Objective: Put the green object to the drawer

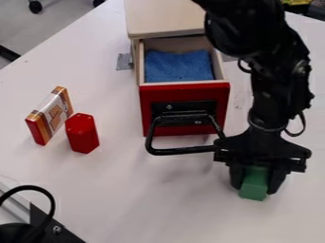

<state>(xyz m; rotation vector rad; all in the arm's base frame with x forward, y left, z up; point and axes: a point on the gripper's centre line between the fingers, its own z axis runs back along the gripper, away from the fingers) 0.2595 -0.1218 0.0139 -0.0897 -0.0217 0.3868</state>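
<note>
- Camera view: the black arm [260, 95] comes in from the top edge, right of centre, and hangs over the surface [158, 204]; its tool [256, 184] points down in the lower right of the view, in front of the drawer [184, 90] and off to its right.
- The tool is closed on the green object [254, 191], one finger against each side, parted just by the block's width; the block's lower end sticks out past the fingertips; whether it touches the surface, I cannot tell.
- The drawer is pulled open from a cabinet with a pale wooden top [165, 19]; a blue cloth-like piece [177, 65] lies inside it; the front is red, and its black handle [181, 151] juts forward, its right end meeting the tool's outline in the view; whether the two touch is unclear.
- Left of the drawer, a red six-sided block [82, 134] stands on the surface; just beside it is a small box [51, 115] in white, red and orange.
- A grey patch [124, 61] lies by the cabinet's left side; a black cable [47, 199] loops in the lower left corner.
</note>
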